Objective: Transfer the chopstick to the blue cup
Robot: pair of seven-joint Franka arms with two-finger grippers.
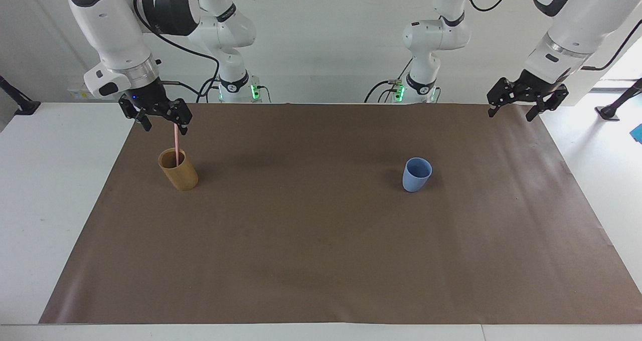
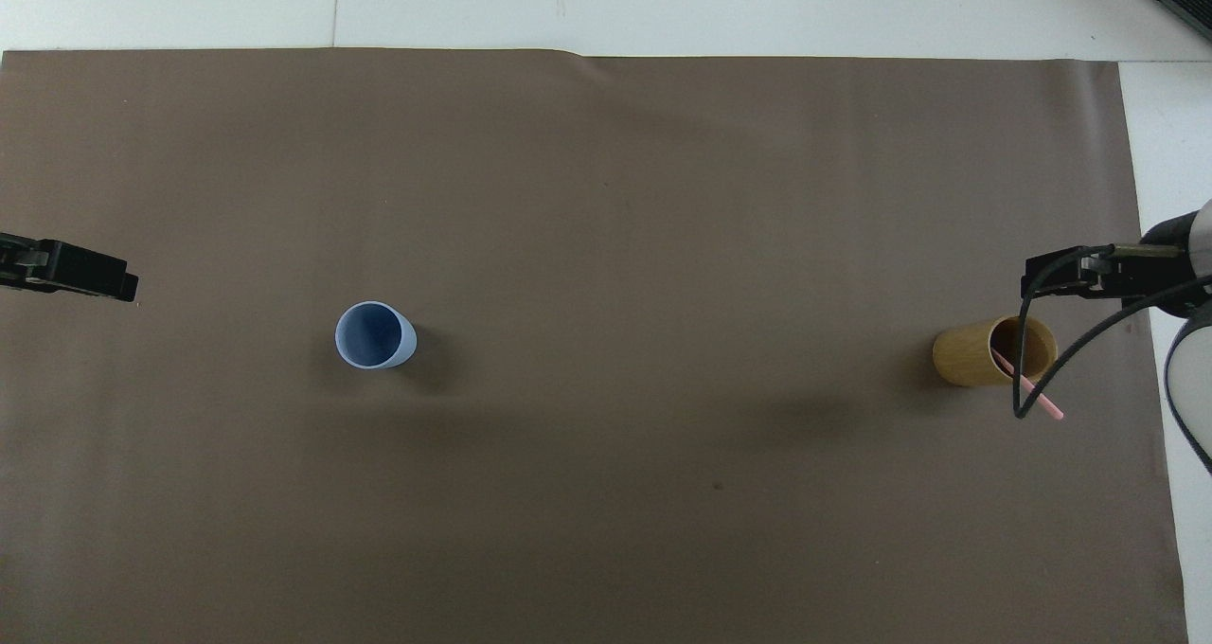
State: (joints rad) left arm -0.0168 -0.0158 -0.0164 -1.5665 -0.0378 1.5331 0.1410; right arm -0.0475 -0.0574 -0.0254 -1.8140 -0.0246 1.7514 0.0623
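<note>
**Chopstick stands in the tan cup, both grippers open**

You will find no readable writing or brand mark on either cup, the arms or the table cover.

Your right gripper hangs open high up and to the side of the tan cup at the right arm's end of the table. One of its fingers only lines up with the top end of the chopstick in the facing view; they are well apart. The chopstick is a thin, straight, pale-pink stick, standing nearly upright in that cup with its upper half clear of the rim.

The overhead view gives you what the facing view cannot: the inside of the tan cup, and the chopstick leaning over its rim toward the robots. There the right gripper shows only in part.

Your left gripper waits open over the cover's edge at the left arm's end, well apart from the blue cup.

The blue cup is smooth, light-blue and tapered to a rounded base. The tan cup is a straight, bamboo-coloured cylinder. Both stand on a matte brown paper sheet, faintly creased.
</note>
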